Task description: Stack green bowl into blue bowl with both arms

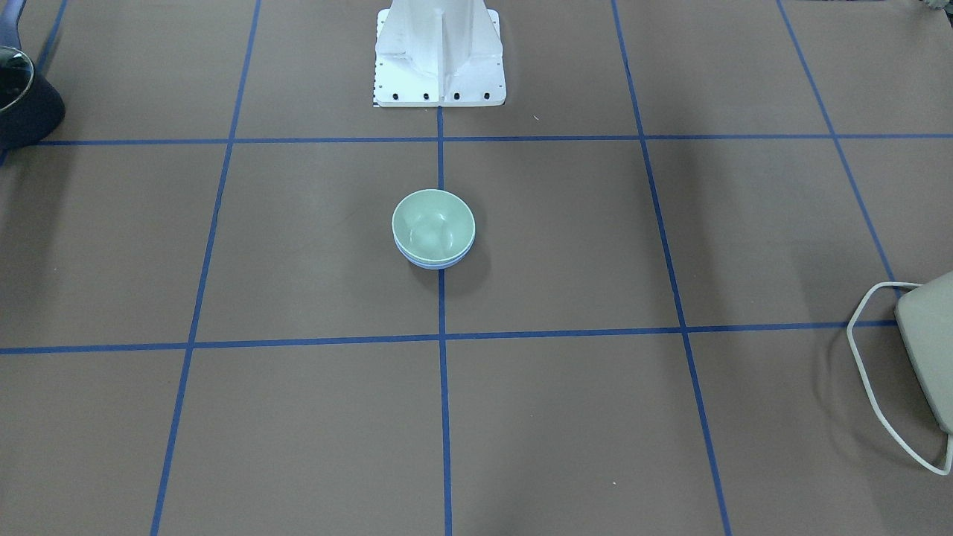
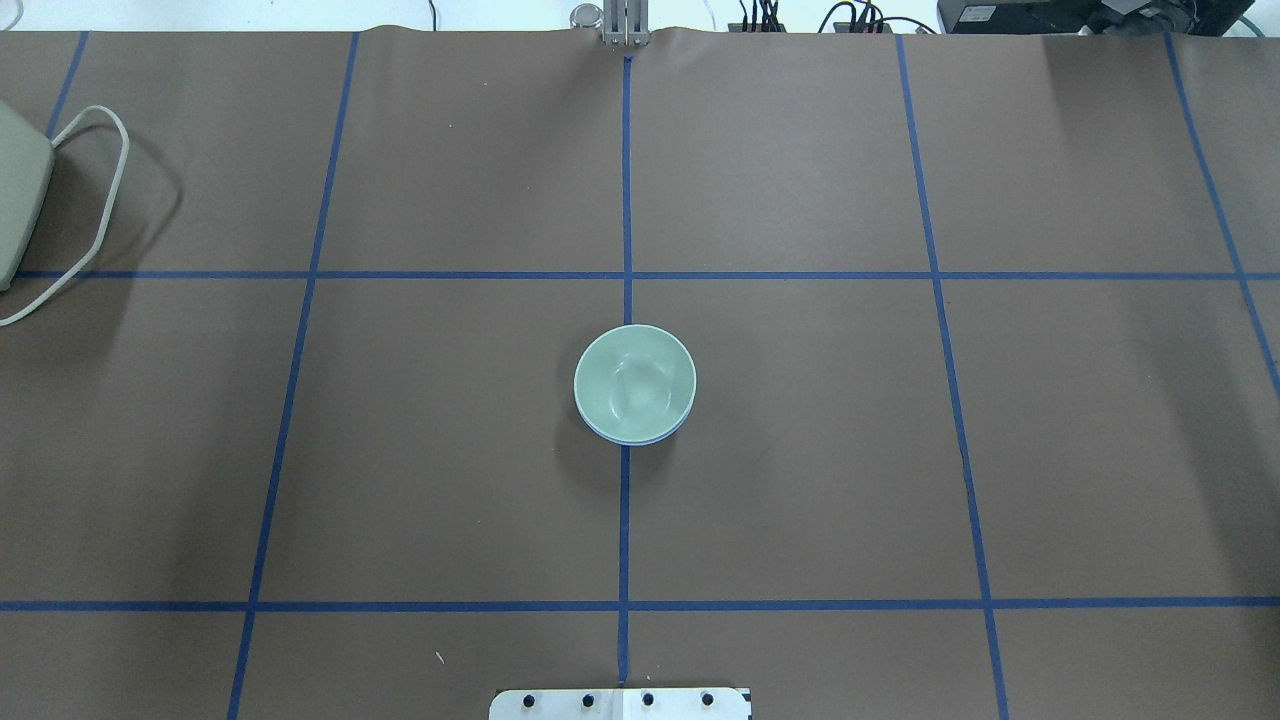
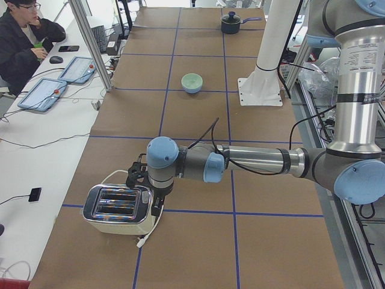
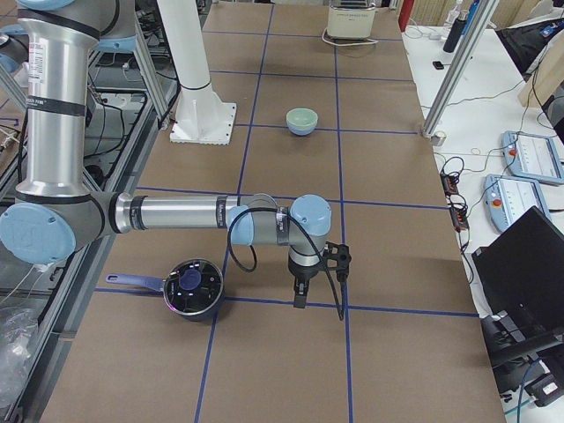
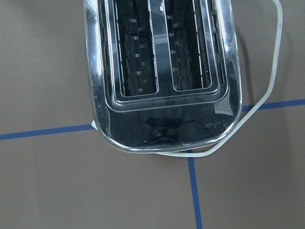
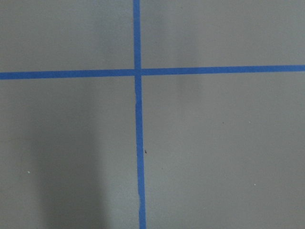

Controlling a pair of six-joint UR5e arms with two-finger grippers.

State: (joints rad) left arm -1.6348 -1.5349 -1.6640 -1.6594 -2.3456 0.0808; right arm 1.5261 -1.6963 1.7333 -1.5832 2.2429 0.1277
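On the matte brown paper table (image 1: 670, 417) gridded with blue tape (image 1: 444, 417), the left gripper (image 3: 137, 177) hangs by a chrome toaster (image 3: 117, 208), the right gripper (image 4: 300, 300) near a dark pot (image 4: 192, 286), each one's spread impossible to tell, and well apart at centre the glossy round green bowl (image 1: 433, 223) sits nested in the blue bowl (image 1: 432, 263).

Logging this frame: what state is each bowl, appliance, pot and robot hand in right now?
green bowl: upright, nested inside the blue bowl.
blue bowl: upright, holding the green bowl; only its rim shows.
toaster: upright, both slots empty.
pot: upright, covered.
left hand: above the toaster; open or shut cannot be told.
right hand: pointing down beside the pot; open or shut cannot be told.
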